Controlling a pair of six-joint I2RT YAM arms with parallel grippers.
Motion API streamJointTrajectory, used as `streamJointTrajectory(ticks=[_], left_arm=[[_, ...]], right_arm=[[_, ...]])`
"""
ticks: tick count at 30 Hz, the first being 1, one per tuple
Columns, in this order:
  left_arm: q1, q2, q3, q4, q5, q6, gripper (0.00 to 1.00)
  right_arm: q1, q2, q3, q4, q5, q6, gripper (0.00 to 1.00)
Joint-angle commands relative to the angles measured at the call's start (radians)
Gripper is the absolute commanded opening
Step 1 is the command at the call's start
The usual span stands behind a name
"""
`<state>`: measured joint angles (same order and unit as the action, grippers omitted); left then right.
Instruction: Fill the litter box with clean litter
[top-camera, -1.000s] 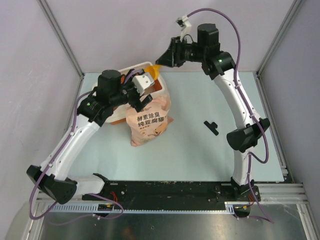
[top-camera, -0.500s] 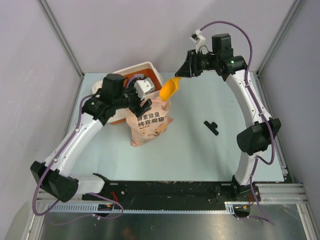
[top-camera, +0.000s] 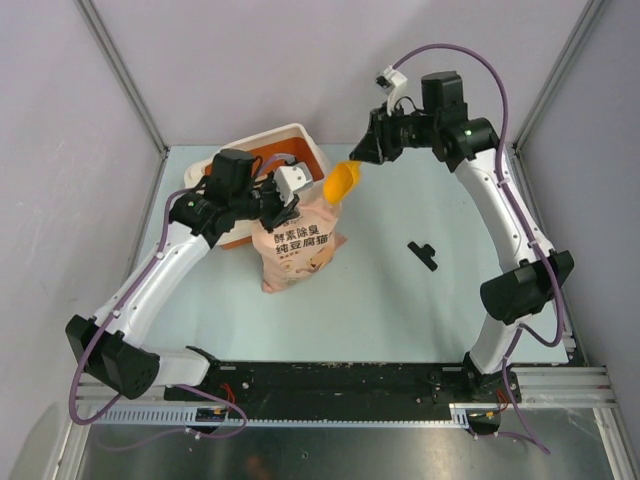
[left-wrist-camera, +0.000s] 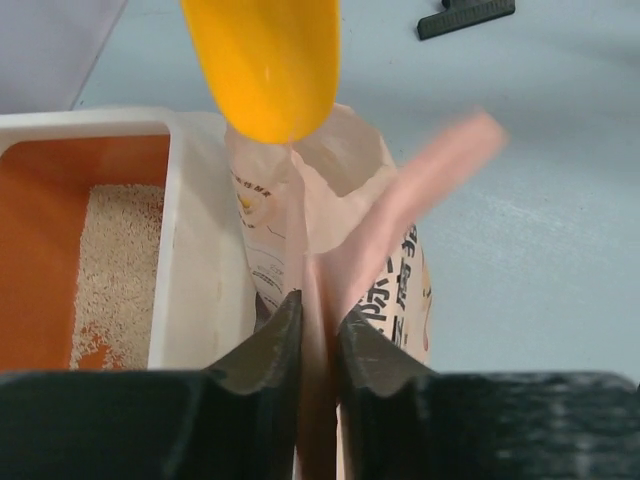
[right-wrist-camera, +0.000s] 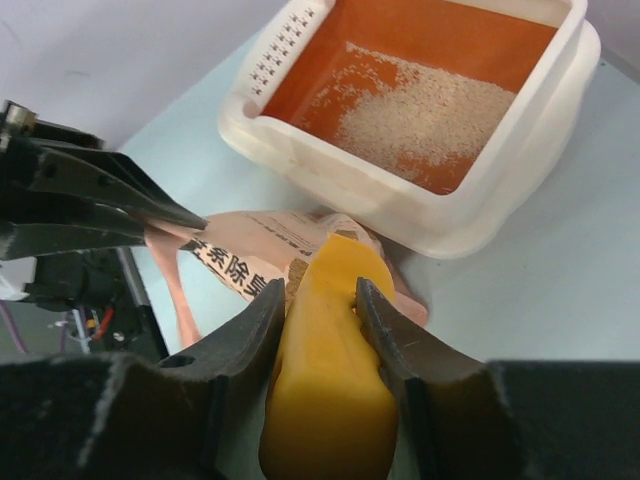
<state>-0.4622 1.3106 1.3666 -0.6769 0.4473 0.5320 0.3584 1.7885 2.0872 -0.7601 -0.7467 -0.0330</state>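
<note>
The litter box (top-camera: 303, 133), cream outside and orange inside, stands at the back left. A thin patch of clean litter (left-wrist-camera: 115, 260) (right-wrist-camera: 430, 110) lies on its floor. Right in front of the box rim (left-wrist-camera: 205, 230) stands the pink-beige printed bag (top-camera: 295, 245), its mouth open. My left gripper (top-camera: 288, 207) (left-wrist-camera: 320, 305) is shut on the bag's pink top flap (left-wrist-camera: 400, 200). My right gripper (top-camera: 366, 154) (right-wrist-camera: 320, 290) is shut on the handle of the yellow-orange scoop (top-camera: 342, 180) (right-wrist-camera: 330, 400). The scoop's bowl (left-wrist-camera: 265, 60) hangs just over the bag's mouth.
A small black part (top-camera: 423, 255) (left-wrist-camera: 465, 15) lies on the pale table to the right of the bag. Grey walls with metal posts close in the back and sides. The box's slotted end (right-wrist-camera: 285, 45) faces the left wall.
My left gripper has closed on the bag's top flap. My right arm has carried the scoop from the box's edge rightward and down to the bag's mouth.
</note>
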Motion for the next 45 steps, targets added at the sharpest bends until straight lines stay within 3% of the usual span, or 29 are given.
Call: streamJointTrajectory(ticks=[1,4,15,19,26,30,33,36,38,40,45], left_arm=[[-0.001,-0.004,-0.003,-0.029,0.047,0.007,0.14],[-0.001,-0.013,-0.012,-0.027,0.067,-0.001,0.00],[-0.001,-0.070,0.003,-0.024,0.024,-0.035,0.00],[-0.001,-0.102,0.005,-0.007,0.063,-0.064,0.00],[-0.001,-0.112,-0.030,0.030,0.071,-0.115,0.00],[-0.001,-0.117,-0.060,0.103,0.073,-0.177,0.00],[-0.001,-0.120,-0.069,0.154,0.077,-0.205,0.00],[-0.001,-0.117,-0.061,0.168,0.082,-0.216,0.00],[-0.001,-0.113,-0.057,0.169,0.080,-0.218,0.00],[-0.001,-0.116,-0.066,0.168,0.077,-0.208,0.00],[-0.001,-0.143,-0.106,0.169,0.051,-0.178,0.00]], right_arm=[[0.054,-0.006,0.019,-0.044,0.145,-0.105,0.00],[0.079,0.020,0.022,-0.042,0.194,-0.097,0.00],[0.139,0.095,0.099,-0.137,0.247,-0.122,0.00],[0.158,0.058,-0.030,-0.040,0.253,-0.029,0.00],[0.226,0.077,-0.168,0.063,0.454,0.085,0.00],[0.241,0.022,-0.390,0.293,0.498,0.113,0.00],[0.258,0.002,-0.521,0.361,0.512,0.143,0.00],[0.257,0.028,-0.559,0.361,0.439,0.241,0.00],[0.231,0.037,-0.592,0.395,0.296,0.307,0.00],[0.211,0.040,-0.611,0.473,0.136,0.416,0.00],[0.147,0.032,-0.610,0.635,-0.063,0.531,0.00]])
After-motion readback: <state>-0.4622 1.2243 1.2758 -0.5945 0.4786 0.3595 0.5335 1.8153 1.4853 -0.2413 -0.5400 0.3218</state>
